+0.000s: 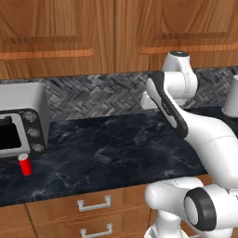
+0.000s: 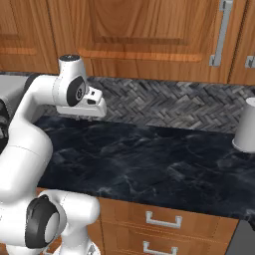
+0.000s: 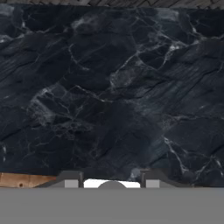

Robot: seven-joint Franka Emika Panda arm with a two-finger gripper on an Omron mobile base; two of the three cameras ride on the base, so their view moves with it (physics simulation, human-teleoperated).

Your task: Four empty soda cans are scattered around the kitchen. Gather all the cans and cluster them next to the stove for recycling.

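Left base view: red soda can (image 1: 25, 165) upright beside toaster oven (image 1: 21, 123), label unreadable; jaws open, empty.

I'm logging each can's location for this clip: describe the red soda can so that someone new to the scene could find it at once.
Start in the left base view at the silver toaster oven on the dark marble counter, far left. Just in front of its knob column, near the counter's front edge, stands the red soda can, upright with a silvery top. It is the one small red thing there, tiny beside the oven.
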